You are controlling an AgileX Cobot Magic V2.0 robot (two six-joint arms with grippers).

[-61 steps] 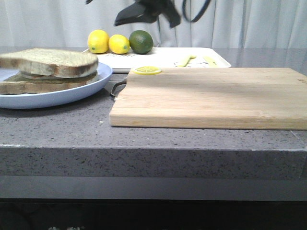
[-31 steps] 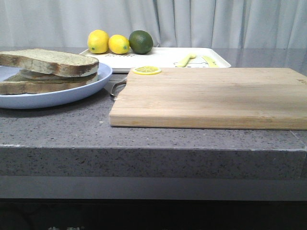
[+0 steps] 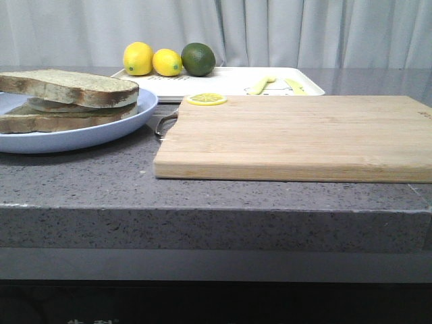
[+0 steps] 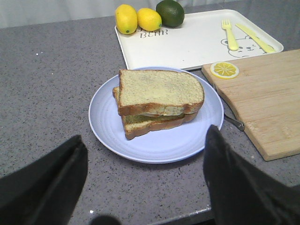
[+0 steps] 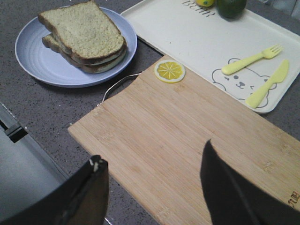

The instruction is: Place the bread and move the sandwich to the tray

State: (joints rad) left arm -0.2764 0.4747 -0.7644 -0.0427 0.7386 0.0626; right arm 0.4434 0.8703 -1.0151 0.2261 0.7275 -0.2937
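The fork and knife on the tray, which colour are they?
Both the fork and knife are pale yellow, clearest in the right wrist view.

We observe a light-blue plate (image 4: 154, 140), brown-crusted bread (image 4: 159, 91), white tray (image 5: 187, 37) with bear print, yellow cutlery (image 5: 253, 61), pale wooden board (image 5: 187, 154).

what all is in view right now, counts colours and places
sandwich: one, brown crust, top slice on, on the plate
plate: one, light blue, on the counter beside the board
tray: one, white, behind the plate
lemons: two, yellow, tray's far corner
lime: one, dark green, next to the lemons
fork and knife: one each, pale yellow, on the tray
cutting board: one, light wood
lemon slice: one, yellow, board's corner
left gripper: black fingers open
right gripper: black fingers open
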